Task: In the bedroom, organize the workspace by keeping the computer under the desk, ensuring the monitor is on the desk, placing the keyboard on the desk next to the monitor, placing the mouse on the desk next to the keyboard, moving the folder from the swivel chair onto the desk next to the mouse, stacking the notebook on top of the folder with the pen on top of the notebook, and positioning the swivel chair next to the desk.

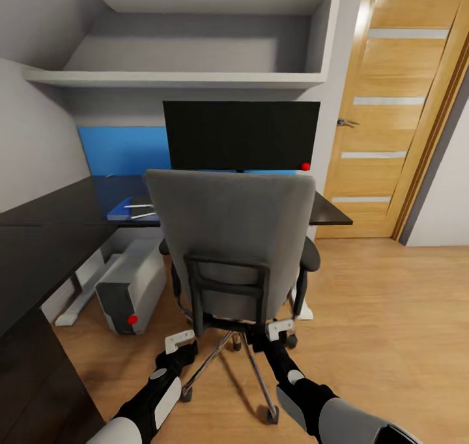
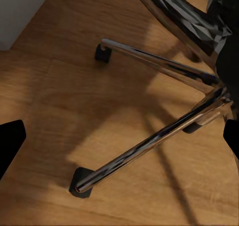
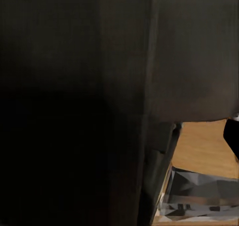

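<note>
Desk: the large L-shaped desk with glossy black top (image 1: 45, 235) fills the left side of the head view and runs along the back wall to the middle right, under the grey wall shelves (image 1: 195, 79).
Swivel chair: the grey upholstered swivel chair with tall back (image 1: 231, 229) stands in the centre of the head view with its back toward me, just before the desk. In my left wrist view, two chrome legs (image 2: 149, 141) with black casters lie over the light wood floor (image 2: 59, 101).
Monitor: the wide black flat monitor with a red dot at the lower right corner (image 1: 241, 135) stands on the desk behind the chair, upper centre.
Computer: the light grey boxy tower computer with a red dot (image 1: 132, 286) stands on the floor under the desk, lower left of centre.
Folder: the flat bright-blue folder (image 1: 127, 210) lies on the desk top, left of the chair back. Two thin white sticks lie on it; I cannot tell which is the pen.
My left gripper (image 1: 180, 341): low at the chair base, lower centre. The jaws look spread, pinching nothing.
My right gripper (image 1: 280, 330): close to the chair's black back frame. I cannot tell how my jaws stand; the right wrist view is mostly dark surface.
</note>
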Robot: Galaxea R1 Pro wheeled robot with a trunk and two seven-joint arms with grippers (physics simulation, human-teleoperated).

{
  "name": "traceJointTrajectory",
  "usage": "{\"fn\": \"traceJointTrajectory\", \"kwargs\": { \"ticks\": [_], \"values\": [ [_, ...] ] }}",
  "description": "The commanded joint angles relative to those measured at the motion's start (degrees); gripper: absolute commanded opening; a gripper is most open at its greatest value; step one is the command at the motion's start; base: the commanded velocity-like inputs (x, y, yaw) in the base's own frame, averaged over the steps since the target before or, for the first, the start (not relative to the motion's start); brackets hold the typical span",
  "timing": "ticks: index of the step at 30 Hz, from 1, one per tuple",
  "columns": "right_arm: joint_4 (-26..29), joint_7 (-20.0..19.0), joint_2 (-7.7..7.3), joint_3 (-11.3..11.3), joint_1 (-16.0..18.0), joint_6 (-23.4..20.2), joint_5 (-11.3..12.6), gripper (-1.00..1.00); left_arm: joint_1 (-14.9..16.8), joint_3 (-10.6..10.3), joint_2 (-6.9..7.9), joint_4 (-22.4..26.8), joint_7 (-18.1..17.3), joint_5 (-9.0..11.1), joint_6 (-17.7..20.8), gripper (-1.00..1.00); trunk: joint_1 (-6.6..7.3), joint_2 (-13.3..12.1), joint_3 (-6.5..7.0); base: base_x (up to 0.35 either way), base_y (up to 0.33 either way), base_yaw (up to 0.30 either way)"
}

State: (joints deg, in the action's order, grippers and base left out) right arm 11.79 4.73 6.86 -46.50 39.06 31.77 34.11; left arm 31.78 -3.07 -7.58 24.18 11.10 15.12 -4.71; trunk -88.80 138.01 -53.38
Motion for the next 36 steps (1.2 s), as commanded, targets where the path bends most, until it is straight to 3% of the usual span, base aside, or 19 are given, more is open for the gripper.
{"fn": "traceJointTrajectory", "kwargs": {
  "ticks": [1,10,18,36],
  "values": [
    [0.0,0.5,0.00,-0.5,0.0,0.1,0.1,1.00,0.0,-0.4,0.02,0.0,0.3,0.4,-0.2,1.00,-0.02,0.0,-0.05,0.303,0.000,0.000],
    [0.0,0.5,0.00,-0.5,0.0,0.1,0.1,1.00,0.0,-0.4,0.02,0.0,0.3,0.4,-0.2,1.00,-0.02,0.0,-0.05,0.269,0.000,0.000],
    [-0.1,0.5,0.00,-0.5,0.0,0.1,0.1,1.00,0.0,-0.4,0.02,0.0,0.3,0.4,-0.3,1.00,-0.02,0.0,-0.05,0.059,0.000,0.000],
    [-0.1,0.5,0.00,-0.5,0.0,0.1,0.1,1.00,0.0,-0.4,0.00,0.0,0.2,0.4,-0.3,1.00,-0.02,0.0,-0.05,-0.148,-0.088,0.000]
  ]
}}
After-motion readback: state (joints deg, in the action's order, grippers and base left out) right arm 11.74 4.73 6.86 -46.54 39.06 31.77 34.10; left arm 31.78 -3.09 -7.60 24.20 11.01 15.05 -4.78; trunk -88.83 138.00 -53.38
